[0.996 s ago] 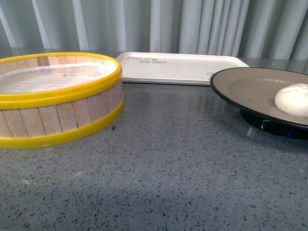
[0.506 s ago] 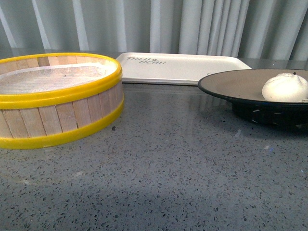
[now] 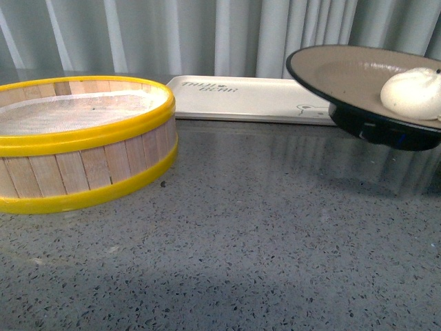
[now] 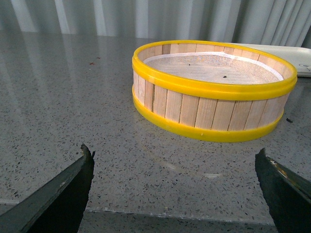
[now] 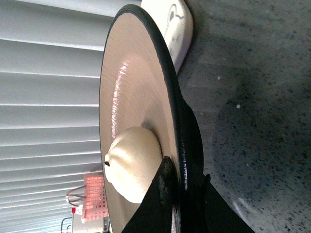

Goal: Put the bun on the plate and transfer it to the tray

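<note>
At the near edge of the plate (image 5: 124, 87), clamped on the black rim with the right claw (image 5: 185, 174), one dark finger over the tan inside, the other under the black underside. Just beside the upper finger, whether touching it or not cannot be told, sits the bun (image 5: 133, 165), white and smooth with a pinched tip, on the tan inside close to the gripped edge. From the front, held clear of the table (image 3: 275, 241) at the right, tilted so that the tan inside faces the camera, with a dim reflection on the speckled grey top beneath the black foot. Behind the plate, flat on the table, lies the tray (image 3: 241, 96), cream-white with dark lettering at its left end, its right end hidden by the plate. To the left, just in front of the tray's left corner, stands a wooden steamer basket (image 3: 83, 138) with yellow rims and a pale liner. On the other side, spread wide and low over the table, hangs the left claw (image 4: 174, 153), both dark fingers apart from the basket, which stands beyond them.
</note>
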Robot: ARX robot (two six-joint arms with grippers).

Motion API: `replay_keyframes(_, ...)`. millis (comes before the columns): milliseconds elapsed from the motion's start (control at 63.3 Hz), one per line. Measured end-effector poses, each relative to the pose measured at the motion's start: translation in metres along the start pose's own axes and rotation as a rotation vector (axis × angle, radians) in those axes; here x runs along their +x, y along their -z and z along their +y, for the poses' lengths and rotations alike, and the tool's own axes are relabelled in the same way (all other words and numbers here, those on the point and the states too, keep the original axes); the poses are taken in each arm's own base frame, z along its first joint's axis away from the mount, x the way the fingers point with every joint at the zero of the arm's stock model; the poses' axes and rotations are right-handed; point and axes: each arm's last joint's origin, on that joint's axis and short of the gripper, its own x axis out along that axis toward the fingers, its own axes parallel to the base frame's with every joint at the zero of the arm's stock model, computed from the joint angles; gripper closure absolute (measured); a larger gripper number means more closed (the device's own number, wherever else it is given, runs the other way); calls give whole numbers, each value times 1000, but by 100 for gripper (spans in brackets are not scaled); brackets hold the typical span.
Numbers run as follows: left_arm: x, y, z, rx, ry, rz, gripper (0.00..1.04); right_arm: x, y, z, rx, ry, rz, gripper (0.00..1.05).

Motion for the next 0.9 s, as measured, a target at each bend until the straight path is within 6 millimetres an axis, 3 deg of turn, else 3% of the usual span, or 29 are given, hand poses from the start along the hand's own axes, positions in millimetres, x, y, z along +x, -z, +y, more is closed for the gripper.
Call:
replay_keyframes(142,0,0,0,0,0,0,7,5,-21,13,-25,-24,-24,102)
replay_keyframes(285,0,0,0,0,0,0,7,31,-49,32,-37,-43,-49,102)
replay_keyframes(379,0,0,0,0,0,0,7,59,-63,47,-33,-60,-31,102)
replay_keyframes(616,0,0,0,0,0,0,7,113,-70,63,23,-21,5,102)
replay_keyframes(901,0,0,0,0,0,0,7,161,-79,57,67,50,33,102)
